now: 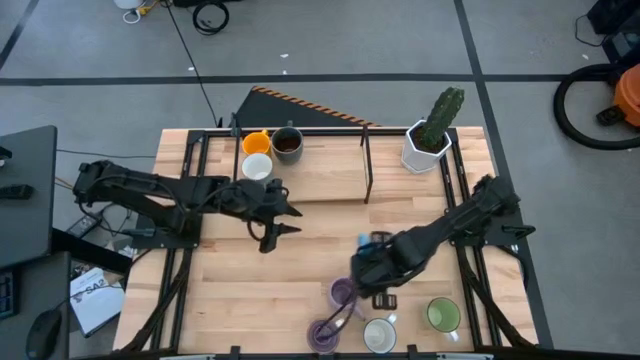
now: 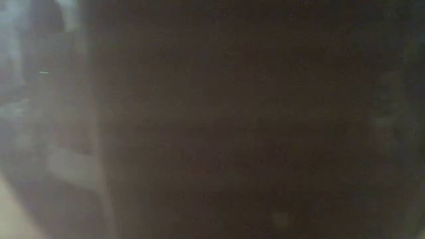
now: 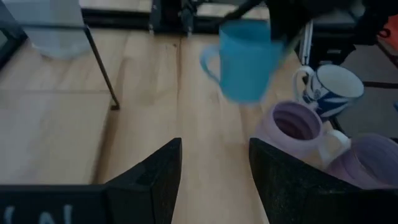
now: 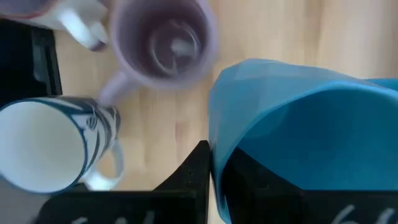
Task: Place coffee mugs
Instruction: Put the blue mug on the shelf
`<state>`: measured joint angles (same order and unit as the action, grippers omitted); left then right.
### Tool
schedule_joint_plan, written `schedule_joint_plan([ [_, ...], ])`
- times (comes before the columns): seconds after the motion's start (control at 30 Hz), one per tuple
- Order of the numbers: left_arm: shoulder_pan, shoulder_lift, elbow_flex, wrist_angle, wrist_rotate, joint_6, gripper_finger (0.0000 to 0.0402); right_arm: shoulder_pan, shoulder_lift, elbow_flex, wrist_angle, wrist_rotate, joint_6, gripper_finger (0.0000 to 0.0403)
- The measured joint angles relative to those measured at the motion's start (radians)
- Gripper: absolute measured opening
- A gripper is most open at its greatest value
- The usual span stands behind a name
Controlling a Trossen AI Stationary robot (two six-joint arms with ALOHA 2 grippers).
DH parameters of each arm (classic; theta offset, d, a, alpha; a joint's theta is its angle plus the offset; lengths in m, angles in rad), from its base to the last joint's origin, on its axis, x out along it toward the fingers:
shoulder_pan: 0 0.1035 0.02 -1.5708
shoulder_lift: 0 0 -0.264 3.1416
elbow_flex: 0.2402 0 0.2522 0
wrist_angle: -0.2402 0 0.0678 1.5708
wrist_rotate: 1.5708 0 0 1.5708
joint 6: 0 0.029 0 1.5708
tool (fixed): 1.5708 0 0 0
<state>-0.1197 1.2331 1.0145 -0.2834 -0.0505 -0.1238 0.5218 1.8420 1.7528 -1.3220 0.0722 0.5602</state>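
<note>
Right wrist view: right gripper clamps blue mug rim; left gripper gapes empty.

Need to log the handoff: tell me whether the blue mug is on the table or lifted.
Lifted. The right gripper is shut on the blue mug's rim, and the left wrist view shows it hanging above the table.

Wooden table bearing orange mug, white mug, brown mug, cactus pot; purple mugs, green mug near front edge.
</note>
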Motion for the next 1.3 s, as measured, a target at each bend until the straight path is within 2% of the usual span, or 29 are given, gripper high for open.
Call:
schedule_joint_plan([
  [0.13, 0.052, 0.001, 0.0, 0.039, 0.0, 0.004, 0.0192, -0.032, 0.101, 0.152, -0.01, 0.034, -0.282, 0.0034],
  [0.27, 0.092, -0.016, -0.001, 0.02, 0.021, 0.0, 0.0192, -0.093, 0.156, 0.267, -0.074, 0.085, -0.475, 0.0034],
  [0.43, 0.095, -0.067, 0.0, -0.023, 0.011, -0.002, 0.0192, -0.201, 0.148, 0.296, -0.08, 0.094, -0.617, 0.0034],
  [0.6, 0.096, -0.137, 0.0, -0.083, -0.083, -0.003, 0.0192, -0.307, 0.144, 0.296, -0.089, 0.093, -0.77, 0.0034],
  [0.87, 0.096, -0.178, 0.0, -0.161, -0.117, 0.005, 0.0192, -0.512, 0.144, 0.295, -0.071, 0.082, -0.923, 0.0034],
  [1.1, 0.096, -0.181, 0.0, -0.242, -0.201, -0.011, 0.0192, -0.691, 0.16, 0.293, -0.001, 0.009, -1.06, 0.0034],
  [1.3, 0.096, -0.181, -0.001, -0.276, -0.204, -0.029, 0.0192, -0.785, 0.17, 0.293, 0.01, -0.018, -1.118, 0.0034],
])
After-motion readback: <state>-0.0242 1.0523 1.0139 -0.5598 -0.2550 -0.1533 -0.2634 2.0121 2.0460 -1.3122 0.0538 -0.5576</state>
